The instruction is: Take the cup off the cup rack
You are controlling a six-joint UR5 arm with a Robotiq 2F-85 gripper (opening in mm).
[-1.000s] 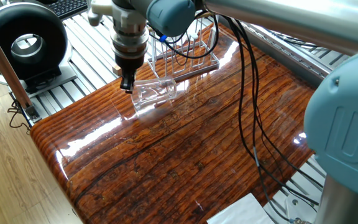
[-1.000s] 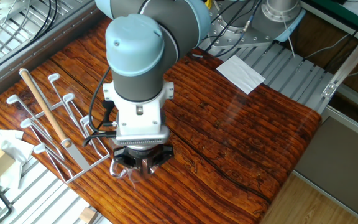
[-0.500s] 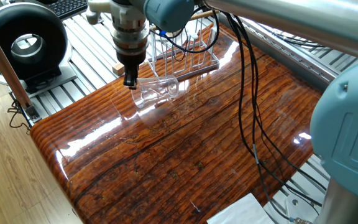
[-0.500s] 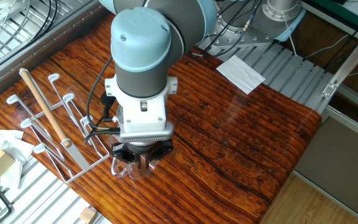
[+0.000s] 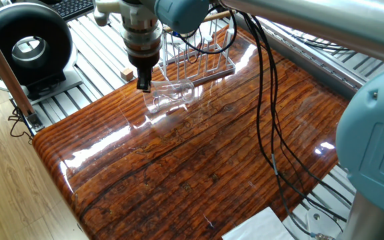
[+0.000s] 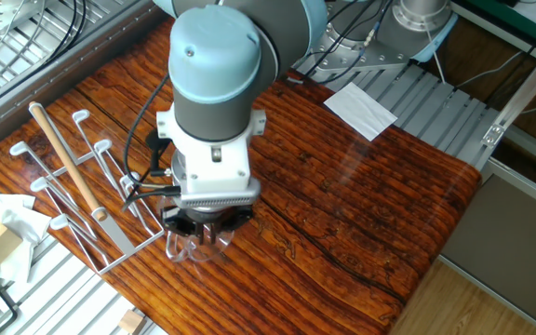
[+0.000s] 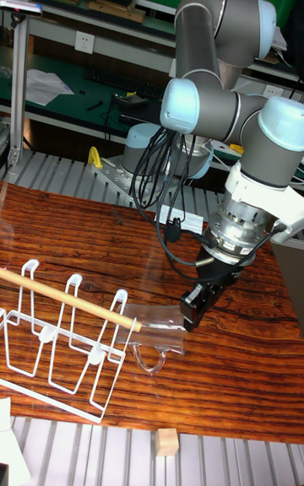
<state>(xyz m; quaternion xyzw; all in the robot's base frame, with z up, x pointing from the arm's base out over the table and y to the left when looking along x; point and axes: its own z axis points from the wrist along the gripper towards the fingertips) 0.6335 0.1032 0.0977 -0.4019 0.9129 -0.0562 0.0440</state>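
Note:
The clear cup (image 5: 173, 95) lies on its side just above the wooden table, close beside the cup rack (image 5: 202, 59). My gripper (image 5: 143, 84) points down and is shut on the cup's rim end. In the tall fixed view the cup (image 7: 157, 337) hangs off the dark fingertips (image 7: 191, 315), right of the rack (image 7: 59, 353) and level with the tip of its wooden dowel (image 7: 69, 299). From the other fixed view the cup (image 6: 192, 249) is mostly hidden under the gripper (image 6: 205, 234), next to the rack (image 6: 73, 186).
A black round device (image 5: 28, 41) and a copper post (image 5: 4, 60) stand left of the table. Black cables (image 5: 267, 107) hang over the tabletop (image 5: 199, 160). White paper (image 6: 360, 108) lies at a far corner. A small wooden block (image 7: 167, 442) sits on the metal slats.
The gripper, still holding the cup, has shifted a little up and to the right in one fixed view. The rack has not moved.

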